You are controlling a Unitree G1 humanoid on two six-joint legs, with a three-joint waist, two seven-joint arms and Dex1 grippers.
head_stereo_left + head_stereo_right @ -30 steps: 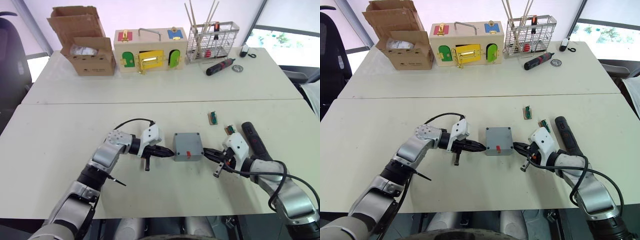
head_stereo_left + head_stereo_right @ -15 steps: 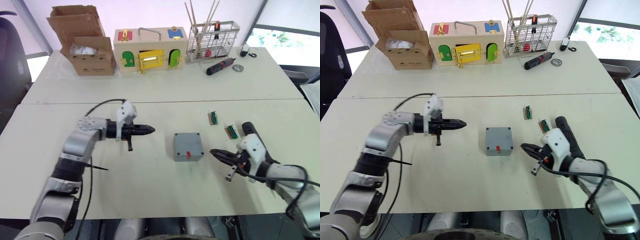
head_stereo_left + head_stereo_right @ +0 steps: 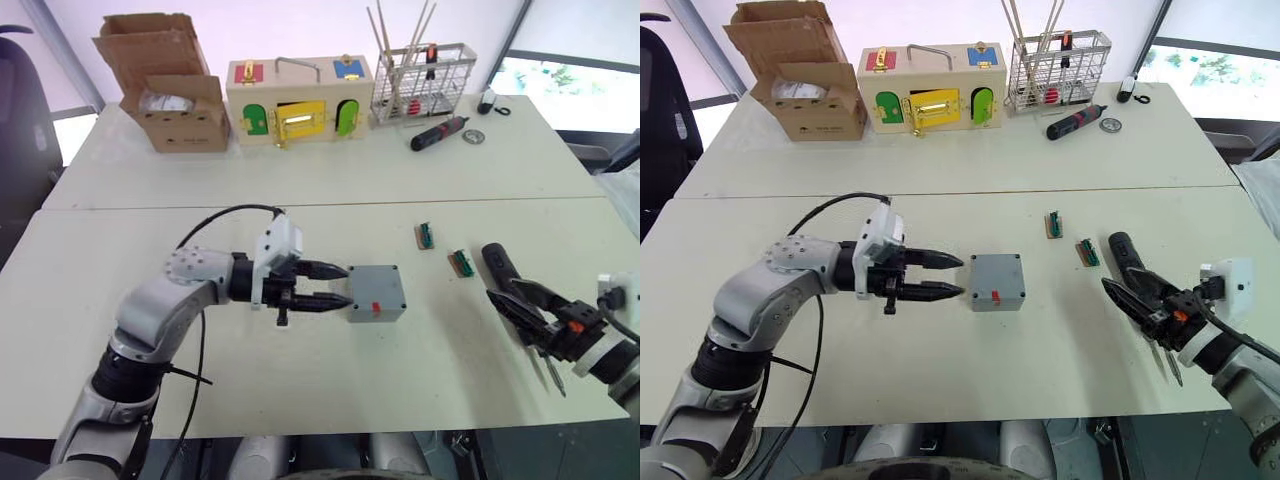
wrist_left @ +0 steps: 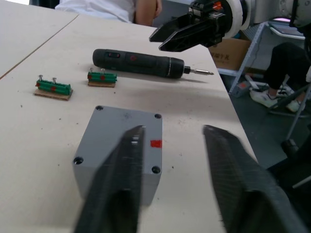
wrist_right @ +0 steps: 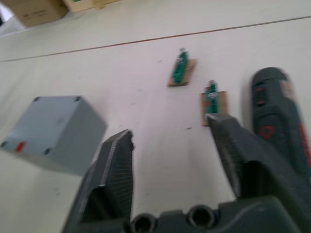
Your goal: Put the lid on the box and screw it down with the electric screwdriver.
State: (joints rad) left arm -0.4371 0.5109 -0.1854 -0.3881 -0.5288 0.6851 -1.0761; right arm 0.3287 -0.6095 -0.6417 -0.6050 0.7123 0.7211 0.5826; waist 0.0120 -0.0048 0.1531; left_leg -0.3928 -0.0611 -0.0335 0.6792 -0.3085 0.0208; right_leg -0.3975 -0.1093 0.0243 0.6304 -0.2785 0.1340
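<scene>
The grey box [image 3: 375, 292] stands in the middle of the near table, a red mark on its front side. Its flat top with corner screw holes, the lid [image 4: 127, 122], sits on it. My left gripper [image 3: 346, 285] is open just left of the box, fingertips close to its side, nothing held. The black electric screwdriver [image 3: 497, 262] lies to the right, its metal bit [image 4: 200, 72] pointing toward the table's near edge. My right gripper [image 3: 502, 290] hovers open above the screwdriver's body, apart from the box.
Two green terminal blocks [image 3: 426, 235] [image 3: 461, 263] lie between box and screwdriver. At the back stand a cardboard box [image 3: 170, 85], a wooden latch box [image 3: 298, 100], a wire basket [image 3: 425, 78] and a small black-and-red screwdriver [image 3: 440, 132]. A person [image 4: 138, 7] sits beyond the table's right end.
Both grippers were shut and are now open. The left swung out to the left, then came back beside the box. The right drew away rightward to above the screwdriver.
</scene>
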